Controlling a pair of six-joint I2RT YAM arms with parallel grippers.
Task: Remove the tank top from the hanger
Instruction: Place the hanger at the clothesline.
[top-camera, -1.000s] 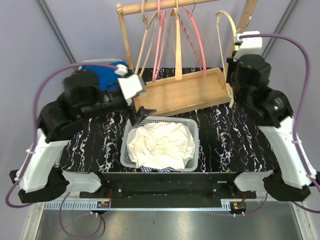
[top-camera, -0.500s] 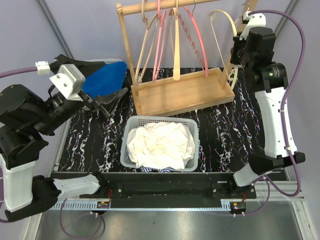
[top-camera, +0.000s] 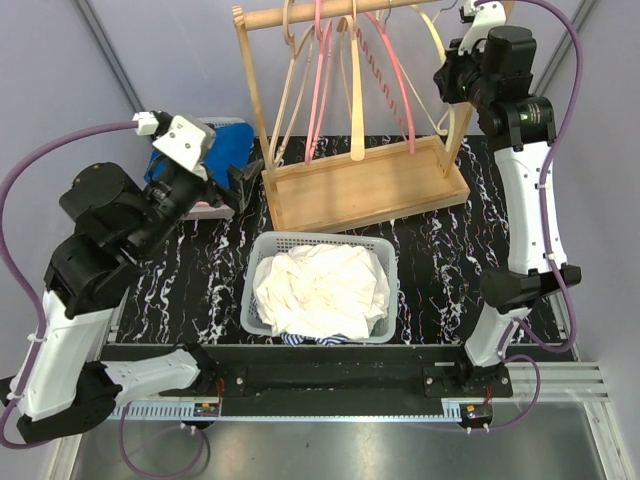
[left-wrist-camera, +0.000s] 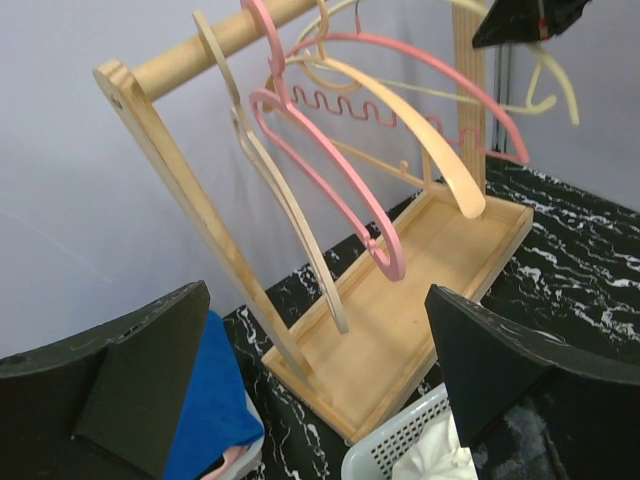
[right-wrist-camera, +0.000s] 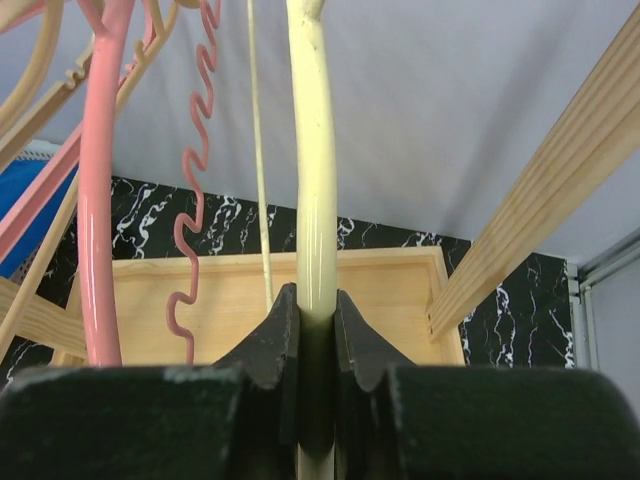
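Observation:
The white tank top (top-camera: 320, 285) lies crumpled in the grey basket (top-camera: 322, 238) at the table's middle, and a corner of it shows in the left wrist view (left-wrist-camera: 432, 464). The bare cream hanger (top-camera: 437, 32) is up by the right end of the rack's rail. My right gripper (top-camera: 450, 76) is shut on it; in the right wrist view its fingers (right-wrist-camera: 275, 335) clamp the cream hanger's arm (right-wrist-camera: 312, 150). My left gripper (top-camera: 240, 186) hangs open and empty left of the rack, its gap (left-wrist-camera: 315, 300) facing the rack's near left post.
A wooden rack (top-camera: 360, 190) with a tray base stands behind the basket. Pink hangers (top-camera: 392, 75) and wooden hangers (top-camera: 355, 95) hang from its rail (top-camera: 300, 14). A blue cloth (top-camera: 228, 148) lies on a white bin at the back left.
My right arm has moved the cream hanger back and slightly leftward to the rail's right end. My left arm has swung from above the basket out to the left, then back toward the rack.

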